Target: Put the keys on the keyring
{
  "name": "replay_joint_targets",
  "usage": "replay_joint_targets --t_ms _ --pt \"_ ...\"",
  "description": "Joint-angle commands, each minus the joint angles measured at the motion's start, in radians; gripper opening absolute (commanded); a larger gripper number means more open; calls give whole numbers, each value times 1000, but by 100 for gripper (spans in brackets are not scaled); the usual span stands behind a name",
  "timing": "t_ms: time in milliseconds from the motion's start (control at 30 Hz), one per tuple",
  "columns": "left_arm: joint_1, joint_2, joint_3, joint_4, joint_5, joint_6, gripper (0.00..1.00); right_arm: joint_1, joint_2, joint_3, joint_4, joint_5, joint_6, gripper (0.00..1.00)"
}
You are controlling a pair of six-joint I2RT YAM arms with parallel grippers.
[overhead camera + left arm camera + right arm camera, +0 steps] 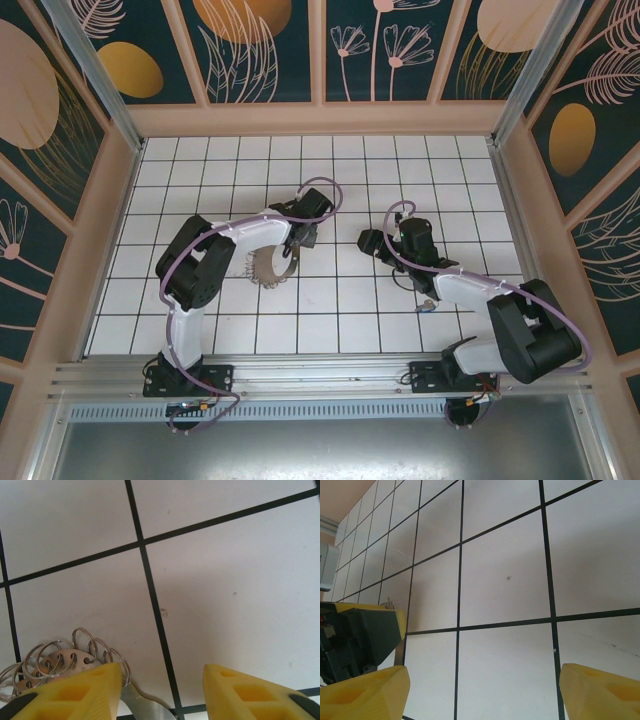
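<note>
Left end effector (160, 667), jaws apart, has keyring (55, 662) off-centre beside one jaw, so shift sideways to centre it before pinching; right end effector (483, 670) open, empty; keys (427, 306) on bench (340, 180) by right arm (470, 288).

A robot test booth: white gridded table (340, 330), metal frame rail (320, 375), leaf-patterned wall panels (260, 50) left, right and far.

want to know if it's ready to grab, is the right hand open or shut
Open. In the right wrist view the right hand has its two yellow fingers far apart, with bare tile between them.
</note>
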Motion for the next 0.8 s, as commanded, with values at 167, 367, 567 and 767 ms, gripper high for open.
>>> replay_joint_targets --t_ms 167,367,567,767 --pt "13 19 -30 20 -14 1 40 4 16 -7 28 -8 15 79" --pt "21 24 -39 29 -15 6 38 4 17 -10 30 -8 16 79" --pt "30 31 -42 34 -23 9 38 5 19 -12 32 -8 16 79" --pt "36 37 -46 41 -29 13 38 5 20 -12 31 -8 15 79"
